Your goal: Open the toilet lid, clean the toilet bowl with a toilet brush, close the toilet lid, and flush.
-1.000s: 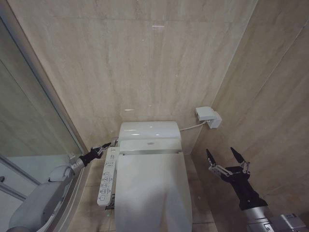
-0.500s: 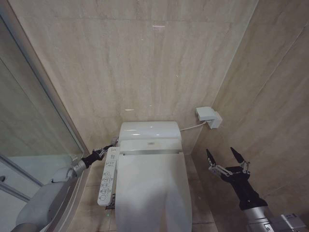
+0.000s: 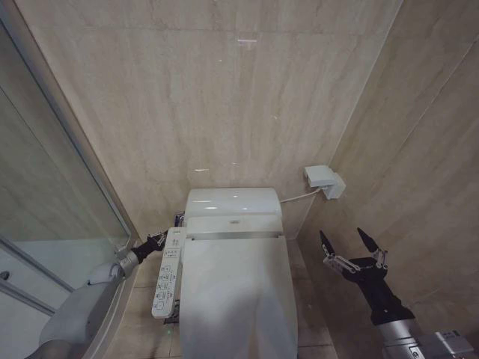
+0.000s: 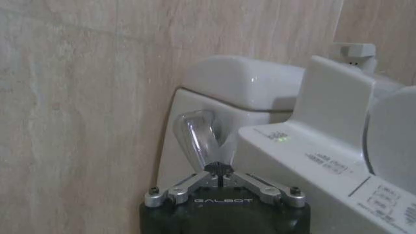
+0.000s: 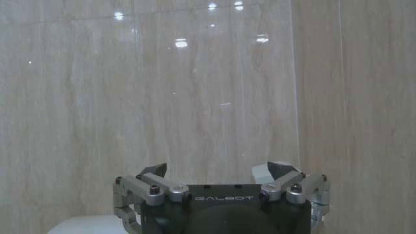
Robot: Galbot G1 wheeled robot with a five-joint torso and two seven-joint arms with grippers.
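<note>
The left hand (image 3: 160, 239), pinched tight with nothing in it, sits beside the shiny silver flush handle (image 4: 198, 139) on the smooth white tank (image 3: 232, 202). The right hand (image 3: 350, 241) hangs spread wide near the tiled wall. The glossy oval toilet lid (image 3: 236, 299) lies flat and shut.

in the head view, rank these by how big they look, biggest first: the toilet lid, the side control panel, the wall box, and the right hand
1. toilet lid
2. side control panel
3. right hand, open, fingers spread
4. wall box

The last two don't look close; the hand is clearly bigger, so their order is sure.
</note>
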